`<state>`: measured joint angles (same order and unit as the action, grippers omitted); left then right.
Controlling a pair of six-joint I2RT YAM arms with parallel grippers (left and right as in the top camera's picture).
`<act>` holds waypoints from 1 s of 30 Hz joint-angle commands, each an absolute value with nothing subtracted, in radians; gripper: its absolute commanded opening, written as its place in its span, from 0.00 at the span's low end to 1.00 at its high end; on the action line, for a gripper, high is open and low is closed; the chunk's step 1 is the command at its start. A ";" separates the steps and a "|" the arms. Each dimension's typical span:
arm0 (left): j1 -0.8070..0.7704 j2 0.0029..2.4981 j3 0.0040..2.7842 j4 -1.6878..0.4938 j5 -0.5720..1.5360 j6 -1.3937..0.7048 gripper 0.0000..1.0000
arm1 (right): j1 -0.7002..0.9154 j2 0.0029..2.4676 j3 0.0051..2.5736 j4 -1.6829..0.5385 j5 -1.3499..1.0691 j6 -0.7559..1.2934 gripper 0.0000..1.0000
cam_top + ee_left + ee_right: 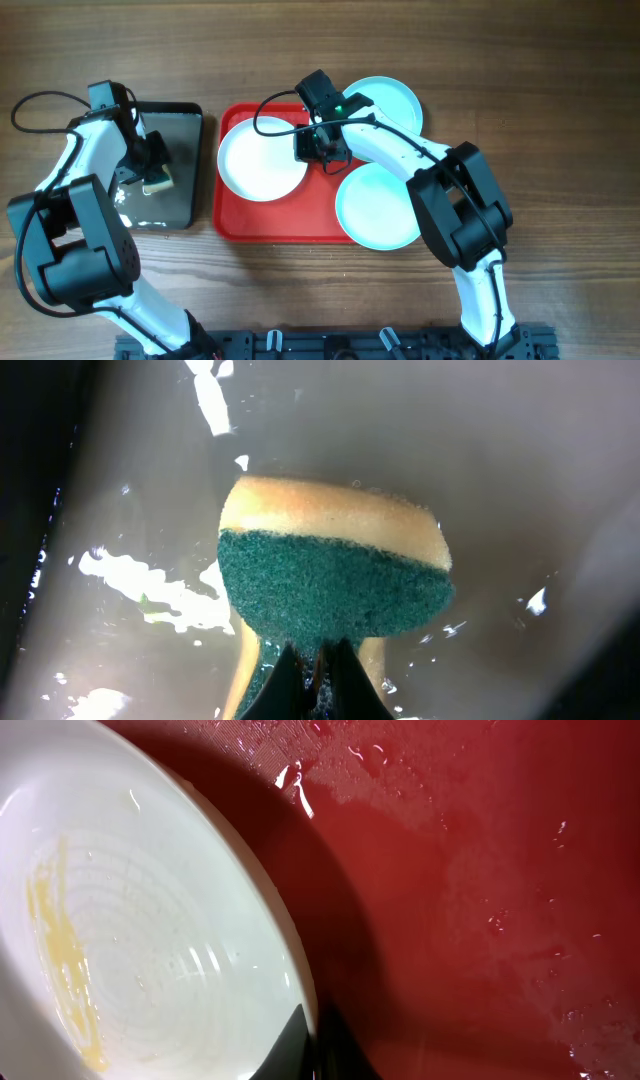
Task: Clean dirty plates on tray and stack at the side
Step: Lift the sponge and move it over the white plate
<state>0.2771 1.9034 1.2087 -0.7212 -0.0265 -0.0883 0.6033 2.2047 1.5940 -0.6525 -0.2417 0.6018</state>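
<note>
— Wooden table fills my overhead feed, with the red tray at its middle. Where's the dirty one?

— On the tray's left half: the cream-white plate. I have the right gripper at that plate's right edge, and my wrist view shows its fingers pinching the rim. A yellow smear runs down the plate's inside, and the plate throws a dark shadow on the wet tray floor.

— And the others?

— Far turquoise plate overhangs the tray's far right corner; near turquoise plate overhangs the near right corner. The two lie apart, and my right arm crosses between them.

— Left side?

— I see the left gripper over the dark metal tray, which sits just left of the red one. It's clamped on a sponge, green scouring face toward the camera, yellow foam above it, with water glinting on the metal underneath.
</note>
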 commanded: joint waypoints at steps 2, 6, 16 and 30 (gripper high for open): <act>0.278 1.861 1.238 -0.789 0.063 -0.111 0.04 | 0.609 2.228 1.610 -0.640 -0.239 0.605 0.05; 0.278 1.774 1.322 -0.862 0.128 -0.092 0.04 | 0.608 2.228 1.610 -0.635 -0.242 0.605 0.05; 0.238 1.679 1.343 -0.895 0.295 0.000 0.04 | 0.585 2.227 1.611 -0.622 -0.311 0.567 0.04; -0.105 1.888 1.341 -0.758 0.107 -0.117 0.04 | 0.580 2.227 1.611 -0.632 -0.332 0.546 0.04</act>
<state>-0.0669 1.8210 1.3289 -0.7731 0.2184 -0.0883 0.5816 2.2070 1.5940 -0.6308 -0.2962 0.5701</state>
